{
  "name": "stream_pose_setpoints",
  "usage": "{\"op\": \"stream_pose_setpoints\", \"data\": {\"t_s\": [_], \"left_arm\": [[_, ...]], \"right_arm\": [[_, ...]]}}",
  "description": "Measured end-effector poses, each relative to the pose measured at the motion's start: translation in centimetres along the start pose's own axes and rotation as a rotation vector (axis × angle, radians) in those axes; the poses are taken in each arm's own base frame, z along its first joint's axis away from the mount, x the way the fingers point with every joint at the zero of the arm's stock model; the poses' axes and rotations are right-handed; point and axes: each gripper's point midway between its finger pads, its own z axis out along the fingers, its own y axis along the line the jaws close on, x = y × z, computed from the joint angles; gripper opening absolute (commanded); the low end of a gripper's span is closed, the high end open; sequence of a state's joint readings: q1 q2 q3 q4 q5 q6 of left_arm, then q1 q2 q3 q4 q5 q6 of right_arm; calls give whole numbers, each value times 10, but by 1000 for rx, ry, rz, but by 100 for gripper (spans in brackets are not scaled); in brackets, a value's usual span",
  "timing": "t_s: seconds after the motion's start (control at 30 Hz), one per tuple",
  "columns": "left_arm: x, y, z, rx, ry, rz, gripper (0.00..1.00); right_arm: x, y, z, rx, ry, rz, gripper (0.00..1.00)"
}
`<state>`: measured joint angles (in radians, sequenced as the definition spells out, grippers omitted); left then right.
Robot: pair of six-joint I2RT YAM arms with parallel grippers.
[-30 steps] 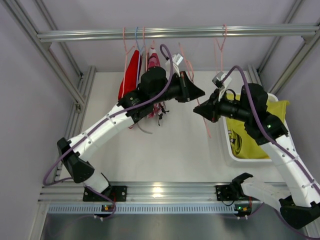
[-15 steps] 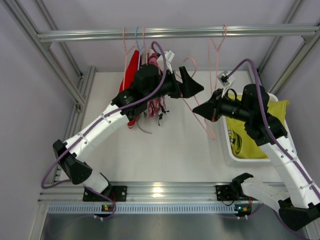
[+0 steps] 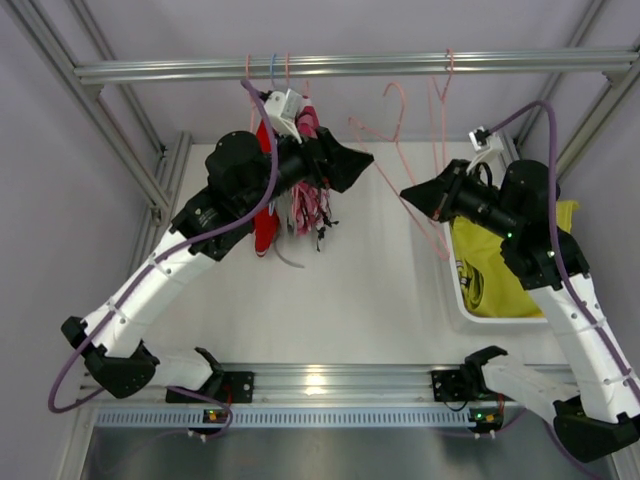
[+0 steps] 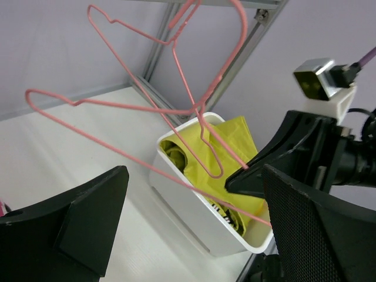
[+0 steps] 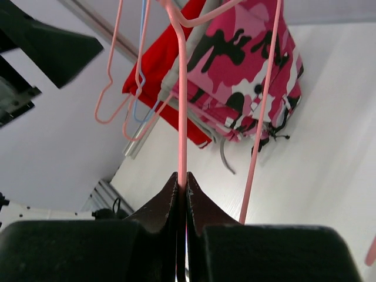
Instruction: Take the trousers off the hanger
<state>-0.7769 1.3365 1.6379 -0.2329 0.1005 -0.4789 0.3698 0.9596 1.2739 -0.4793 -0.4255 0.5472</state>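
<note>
Garments not of the task, red garment (image 5: 161,64) and pink patterned garment (image 5: 247,64), hang from the rail (image 3: 350,66) well to the left of the white bin (image 3: 452,290). Left gripper (image 3: 352,165): raised just beside those garments, on the far side of the tabletop (image 3: 350,300) from the bin, fingers apart and holding nothing. Pink wire hanger (image 5: 182,117): bare, tilted, between the left gripper and the bin. Right gripper (image 5: 181,179): just left of the bin, fingers clamped on the hanger's wire. Trousers (image 4: 229,138): both pieces lie crumpled inside the bin, off any hanger. Step in hand, as judged: removal looks finished and the empty hanger is being dealt with; the next move calls for hooking it on the rail or setting it aside, without snagging the other hangers to the bin's upper left. The left wrist view shows the two yellows in the bin and the gap between the left fingers; the right wrist view alone shows the pinch on the wire; only the top view gives the whole layout.
</note>
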Motion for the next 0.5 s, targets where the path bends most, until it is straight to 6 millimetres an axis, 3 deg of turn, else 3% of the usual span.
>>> {"op": "stream_pose_setpoints", "data": {"t_s": [0.23, 0.5], "left_arm": [[14, 22, 6, -74, 25, 66, 99], [15, 33, 5, -123, 26, 108, 99]], "right_arm": [[-39, -1, 7, 61, -101, -14, 0], [-58, -20, 26, 160, -143, 15, 0]]}}
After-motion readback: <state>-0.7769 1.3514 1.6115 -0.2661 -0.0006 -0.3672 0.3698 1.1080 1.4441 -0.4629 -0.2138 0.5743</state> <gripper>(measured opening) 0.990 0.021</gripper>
